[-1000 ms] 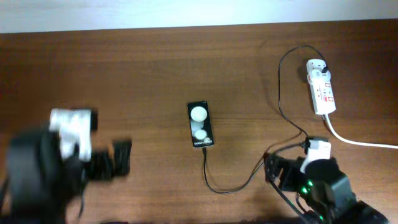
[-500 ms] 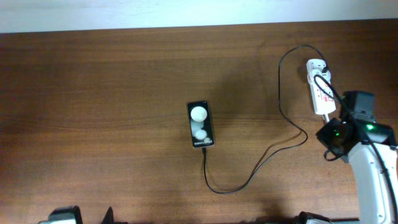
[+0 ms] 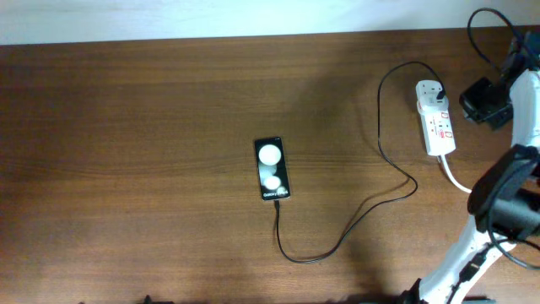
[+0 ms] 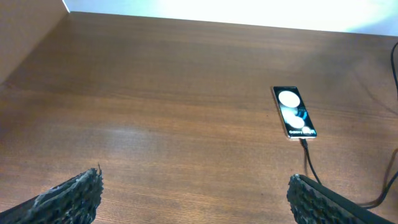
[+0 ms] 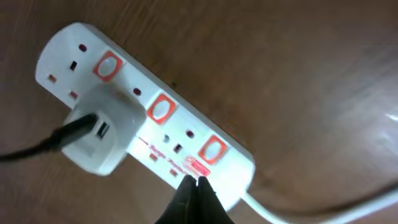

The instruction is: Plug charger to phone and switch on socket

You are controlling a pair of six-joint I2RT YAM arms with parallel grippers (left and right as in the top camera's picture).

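Right fingers (image 5: pixel 196 198) have swung up to the socket (image 5: pixel 186 127) (pinched shut)

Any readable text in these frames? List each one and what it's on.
"Galaxy": white lettering near one end of the phone; whatever follows it is too blurred to read.
Red print along the socket, plus a small red label by its end switch, in the right wrist view: too blurred to read.
No other text visible.
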